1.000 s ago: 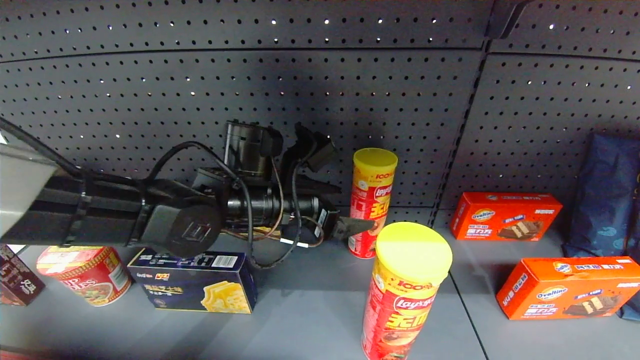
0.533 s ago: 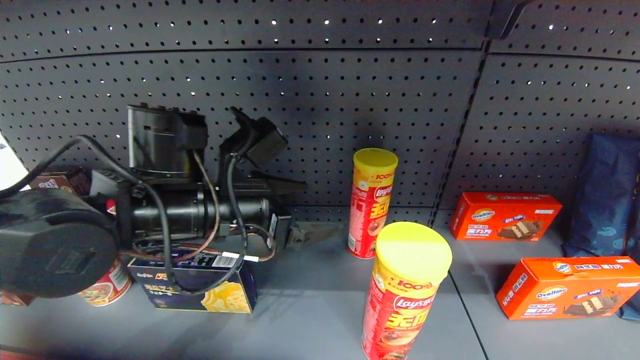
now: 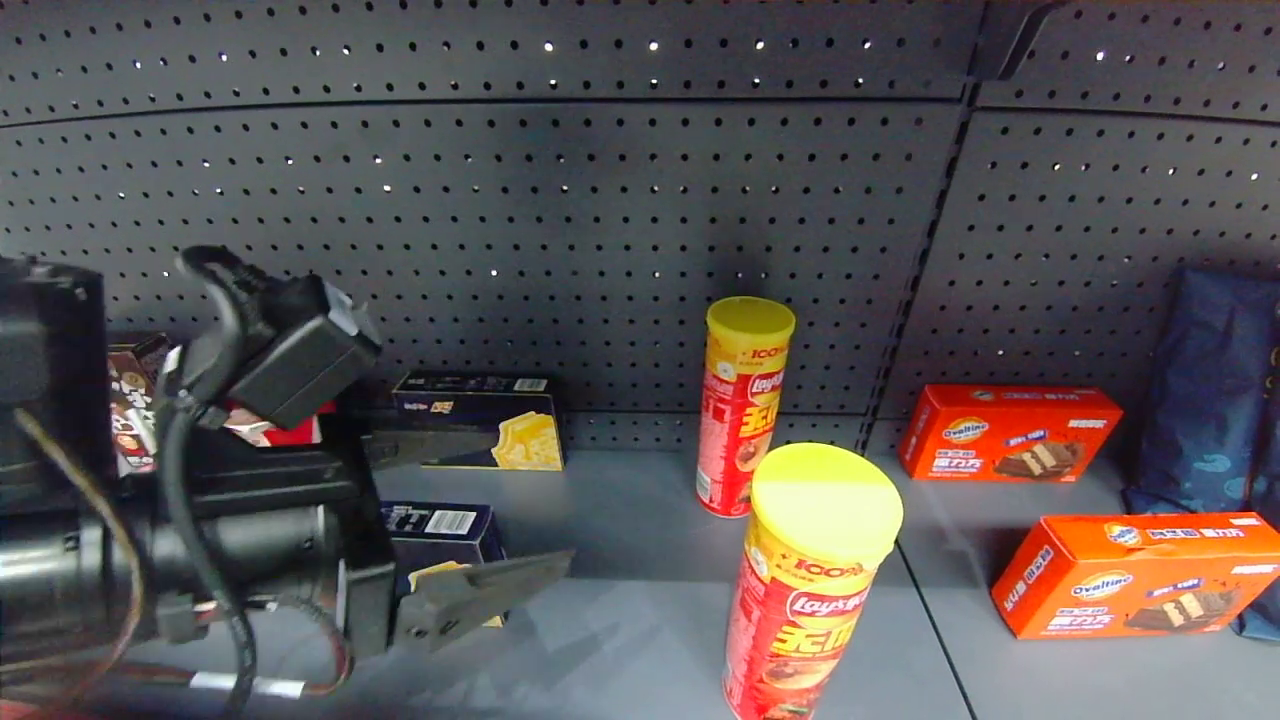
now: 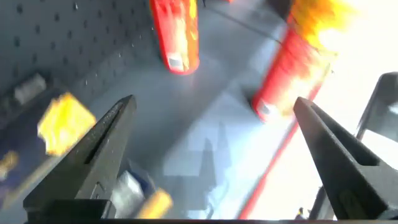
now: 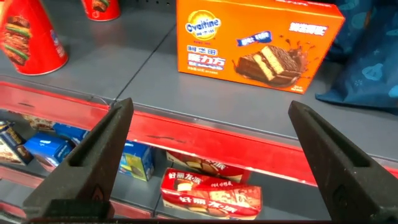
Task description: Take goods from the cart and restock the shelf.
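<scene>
Two cans stood upright on the shelf (image 3: 620,520), the far can (image 3: 745,405) by the back panel, the near can (image 3: 810,580) before it. The left gripper (image 3: 530,497) had drawn back left and nearer, jaws apart and empty, so that placing looked done. The right gripper (image 5: 211,106) also had its jaws apart.
</scene>
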### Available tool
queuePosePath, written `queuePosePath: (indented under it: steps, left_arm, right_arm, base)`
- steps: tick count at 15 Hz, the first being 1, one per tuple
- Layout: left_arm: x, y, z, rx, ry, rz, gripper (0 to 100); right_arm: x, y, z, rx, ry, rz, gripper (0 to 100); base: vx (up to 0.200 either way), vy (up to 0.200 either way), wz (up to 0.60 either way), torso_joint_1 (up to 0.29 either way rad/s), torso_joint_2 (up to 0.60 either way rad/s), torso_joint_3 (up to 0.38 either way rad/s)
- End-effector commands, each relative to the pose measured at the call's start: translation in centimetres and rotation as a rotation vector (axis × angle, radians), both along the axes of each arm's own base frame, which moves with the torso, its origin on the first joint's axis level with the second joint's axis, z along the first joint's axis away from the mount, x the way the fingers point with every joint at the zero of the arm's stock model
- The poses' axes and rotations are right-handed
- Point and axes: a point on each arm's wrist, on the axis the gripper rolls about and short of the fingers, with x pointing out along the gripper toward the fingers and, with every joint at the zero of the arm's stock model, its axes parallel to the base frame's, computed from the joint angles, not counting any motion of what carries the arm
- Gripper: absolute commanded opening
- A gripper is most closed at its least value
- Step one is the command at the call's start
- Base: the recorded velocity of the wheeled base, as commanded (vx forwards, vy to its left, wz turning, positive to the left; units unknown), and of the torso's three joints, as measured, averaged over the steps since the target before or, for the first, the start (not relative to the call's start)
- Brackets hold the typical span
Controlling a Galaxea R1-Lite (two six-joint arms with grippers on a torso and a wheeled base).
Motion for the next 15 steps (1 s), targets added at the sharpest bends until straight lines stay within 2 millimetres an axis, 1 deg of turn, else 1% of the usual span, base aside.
queuePosePath:
  steps: [1, 2, 3, 4, 5, 6, 7, 8, 9, 10, 12, 15]
  left_arm:
    - [-3.2, 1.6, 0.3, -0.021, -0.052, 0.006, 100]
    - [-3.2, 1.5, 0.1, -0.017, -0.048, 0.004, 100]
    - [-3.1, 1.4, 0.0, -0.014, -0.044, 0.001, 100]
    - [-2.7, 0.9, -0.2, -0.006, -0.036, -0.009, 100]
    - [-2.7, 0.6, -0.3, 0.003, -0.037, -0.006, 100]
    - [-2.9, 0.5, -0.3, 0.006, -0.039, -0.007, 100]
    - [-3.1, 0.2, -0.6, 0.018, -0.035, -0.005, 100]
    - [-3.2, 0.2, -1.0, 0.027, -0.025, -0.006, 100]
    - [-3.2, 0.2, -1.1, 0.030, -0.022, -0.007, 100]
    - [-3.1, 0.2, -1.1, 0.031, -0.021, -0.003, 100]
    - [-2.6, -0.1, -1.5, 0.035, -0.011, -0.002, 100]
    - [-1.5, -0.9, -2.2, 0.025, -0.023, -0.006, 100]
  right_arm:
    - [-0.1, 0.0, 4.6, 0.006, -0.028, 0.011, 100]
    - [1.1, 0.4, 8.2, -0.004, 0.006, 0.042, 100]
    - [2.0, 0.8, 10.0, -0.019, 0.022, 0.082, 100]
    - [4.2, 1.6, 12.6, -0.089, 0.059, 0.142, 100]
    - [6.5, 2.5, 13.2, -0.140, 0.124, 0.163, 100]
    - [7.6, 2.9, 13.4, -0.162, 0.155, 0.176, 100]
    - [10.7, 4.8, 12.8, -0.227, 0.242, 0.267, 100]
    - [12.4, 6.5, 12.5, -0.235, 0.263, 0.330, 100]
    - [14.1, 7.8, 12.2, -0.225, 0.281, 0.339, 100]
    - [15.1, 8.6, 12.0, -0.227, 0.283, 0.352, 100]
    - [16.2, 10.4, 11.8, -0.249, 0.320, 0.401, 100]
    - [17.1, 13.1, 10.3, -0.296, 0.377, 0.389, 100]
  base:
    - [0.000, 0.000, 0.00, 0.000, 0.00, 0.000]
    - [0.000, 0.000, 0.00, 0.000, 0.00, 0.000]
    - [0.000, 0.000, 0.00, 0.000, 0.00, 0.000]
    - [0.000, 0.000, 0.00, 0.000, 0.00, 0.000]
    - [0.000, 0.000, 0.00, 0.000, 0.00, 0.000]
    - [0.000, 0.000, 0.00, 0.000, 0.00, 0.000]
    - [0.000, 0.000, 0.00, 0.000, 0.00, 0.000]
    - [0.000, 0.000, 0.00, 0.000, 0.00, 0.000]
    - [0.000, 0.000, 0.00, 0.000, 0.00, 0.000]
    - [0.000, 0.000, 0.00, 0.000, 0.00, 0.000]
    - [0.000, 0.000, 0.00, 0.000, 0.00, 0.000]
    - [0.000, 0.000, 0.00, 0.000, 0.00, 0.000]
